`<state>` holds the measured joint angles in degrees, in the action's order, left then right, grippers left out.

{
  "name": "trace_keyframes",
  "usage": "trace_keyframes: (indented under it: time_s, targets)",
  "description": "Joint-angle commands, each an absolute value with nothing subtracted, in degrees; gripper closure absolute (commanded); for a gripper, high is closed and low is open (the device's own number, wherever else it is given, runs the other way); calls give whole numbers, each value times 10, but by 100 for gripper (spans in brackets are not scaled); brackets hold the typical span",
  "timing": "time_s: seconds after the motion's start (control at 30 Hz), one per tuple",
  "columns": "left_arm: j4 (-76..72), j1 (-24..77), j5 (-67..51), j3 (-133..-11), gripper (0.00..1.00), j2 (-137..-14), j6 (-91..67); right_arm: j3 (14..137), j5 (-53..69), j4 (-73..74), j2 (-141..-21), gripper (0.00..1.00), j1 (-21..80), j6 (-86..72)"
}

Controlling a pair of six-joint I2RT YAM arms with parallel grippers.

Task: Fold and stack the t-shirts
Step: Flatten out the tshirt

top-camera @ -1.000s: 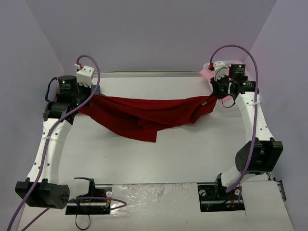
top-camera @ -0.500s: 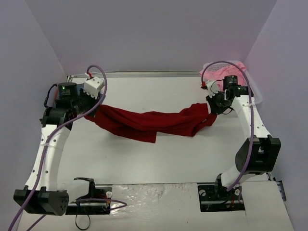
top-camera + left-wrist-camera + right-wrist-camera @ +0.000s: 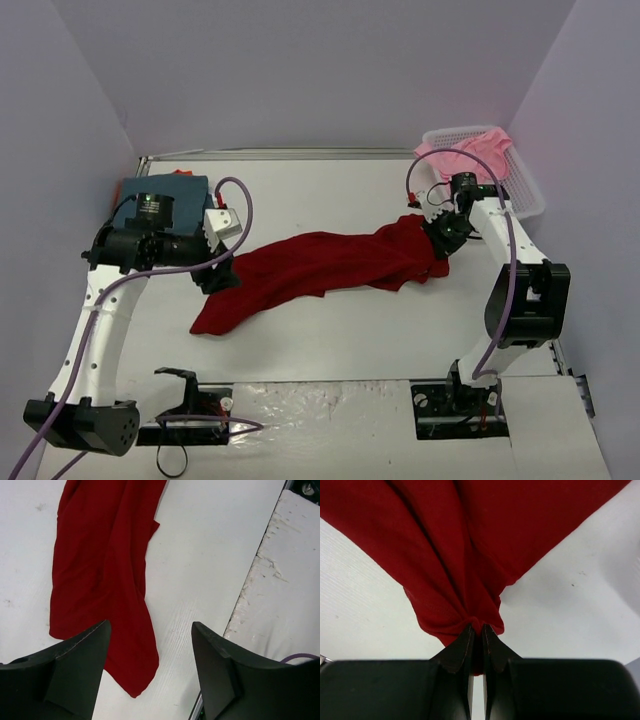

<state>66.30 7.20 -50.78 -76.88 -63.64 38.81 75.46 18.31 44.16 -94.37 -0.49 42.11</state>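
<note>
The dark red t-shirt [image 3: 320, 268] lies bunched in a long strip across the table, from near my left gripper to my right gripper. My right gripper [image 3: 436, 240] is shut on the shirt's right end; in the right wrist view [image 3: 477, 630] the red cloth [image 3: 470, 545] is pinched between the jaws. My left gripper [image 3: 218, 280] is open and empty above the shirt's left end [image 3: 105, 590]. A teal-blue t-shirt [image 3: 190, 187] lies at the back left, partly behind my left arm. A light pink t-shirt [image 3: 470, 152] sits in the white basket. The orange shirt is mostly hidden behind the teal-blue one.
The white lattice basket [image 3: 528, 190] stands at the back right corner. A small red patch [image 3: 181, 172] shows behind the teal-blue shirt. The table's front edge strip [image 3: 280, 595] shows in the left wrist view.
Both arms came down and toward the front. My left gripper let go of the red shirt, whose left end dropped onto the table. The right gripper still holds its end.
</note>
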Motion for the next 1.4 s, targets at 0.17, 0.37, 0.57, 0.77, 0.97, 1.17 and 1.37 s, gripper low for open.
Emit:
trace_keyframes:
  time_s: [0.17,0.37,0.57,0.77,0.97,1.17,1.37]
  targets:
    - [325,76,-395,-643,30,-653,196,789,207,446,-992,100,-4,400]
    - [201,80,-313,-682,25,-820,151,784,203,435,-1008,100,-4,389]
    - [129,100,-265,-744,18,-955,141,785,198,425,-1034,100,11,379]
    - [128,119,-268,-808,18,-1060,148,802,190,423,-1066,100,11,367]
    - [135,127,-301,-837,18,-1108,152,809,181,422,-1080,100,11,362]
    - [187,129,-360,-857,30,-1130,172,810,172,420,-1089,100,13,359]
    - [241,133,-402,-858,40,-1135,201,807,164,414,-1095,100,18,354]
